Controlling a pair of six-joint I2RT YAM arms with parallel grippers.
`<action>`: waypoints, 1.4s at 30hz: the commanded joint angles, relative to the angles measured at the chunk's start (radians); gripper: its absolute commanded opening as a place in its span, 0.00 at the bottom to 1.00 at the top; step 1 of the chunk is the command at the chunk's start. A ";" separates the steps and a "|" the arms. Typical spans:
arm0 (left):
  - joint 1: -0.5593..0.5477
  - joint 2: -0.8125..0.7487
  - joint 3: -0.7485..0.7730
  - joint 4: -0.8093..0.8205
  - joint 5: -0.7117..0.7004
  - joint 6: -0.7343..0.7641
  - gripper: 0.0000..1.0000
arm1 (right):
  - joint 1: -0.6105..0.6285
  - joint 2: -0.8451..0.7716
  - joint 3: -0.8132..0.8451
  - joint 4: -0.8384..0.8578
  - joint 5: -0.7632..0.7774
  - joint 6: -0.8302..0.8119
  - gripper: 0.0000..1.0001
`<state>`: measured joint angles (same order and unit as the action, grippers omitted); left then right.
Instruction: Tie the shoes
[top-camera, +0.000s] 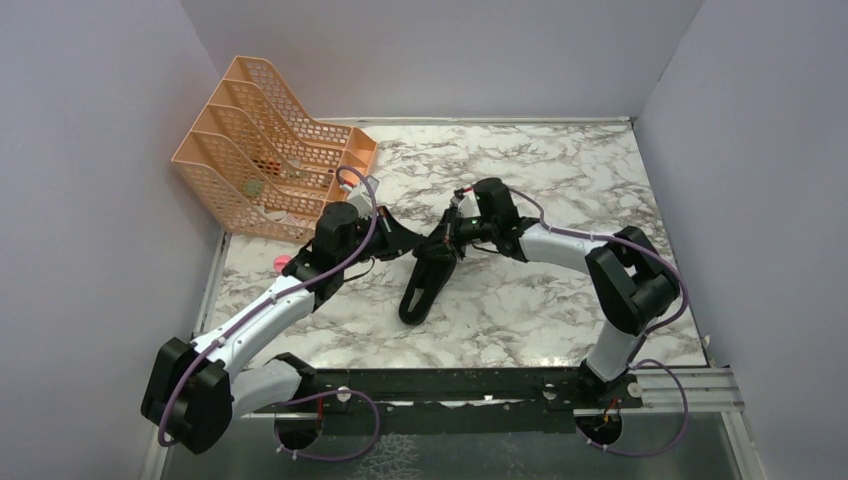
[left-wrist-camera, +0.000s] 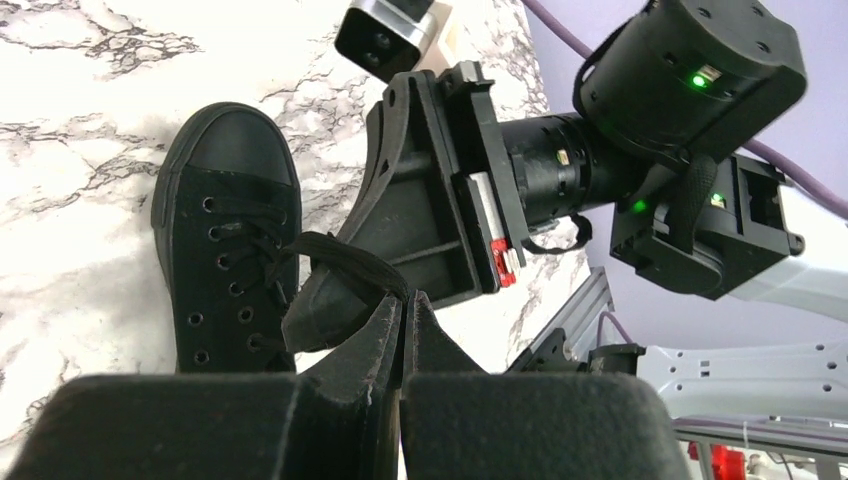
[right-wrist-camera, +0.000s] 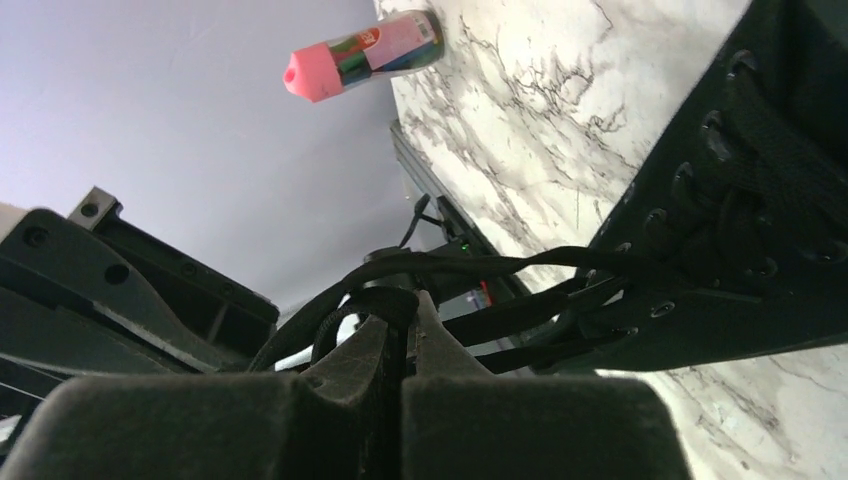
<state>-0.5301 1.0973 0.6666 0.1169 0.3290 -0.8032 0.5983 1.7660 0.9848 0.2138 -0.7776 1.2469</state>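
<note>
A single all-black low-cut shoe (top-camera: 422, 290) lies on the marble table, heel toward the arms' bases. It shows in the left wrist view (left-wrist-camera: 225, 240) and the right wrist view (right-wrist-camera: 760, 240). My left gripper (top-camera: 408, 240) is shut on a black lace (left-wrist-camera: 350, 262) that runs from the eyelets up to its tips (left-wrist-camera: 404, 300). My right gripper (top-camera: 447, 240) is shut on a looped black lace (right-wrist-camera: 400, 305). The two grippers sit nearly tip to tip above the front part of the shoe. More lace strands (right-wrist-camera: 520, 265) stretch from the eyelets toward the right gripper.
An orange mesh file rack (top-camera: 270, 150) stands at the back left. A pink-capped small bottle (top-camera: 283, 263) lies near the left table edge, also in the right wrist view (right-wrist-camera: 360, 55). Grey walls enclose the table (top-camera: 560, 170) on three sides.
</note>
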 joint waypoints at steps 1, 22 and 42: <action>0.004 -0.019 -0.003 0.045 -0.046 -0.047 0.00 | -0.003 -0.054 0.029 -0.017 0.067 -0.125 0.01; 0.016 -0.025 0.033 -0.008 -0.028 0.032 0.00 | -0.066 -0.024 0.232 -0.386 -0.041 -0.579 0.08; 0.022 -0.021 0.027 0.025 0.015 0.036 0.00 | -0.094 0.029 0.111 -0.186 -0.023 -0.065 0.01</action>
<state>-0.5125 1.0828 0.6655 0.0956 0.3145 -0.7757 0.5171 1.7405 1.0447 -0.0185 -0.8074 1.0580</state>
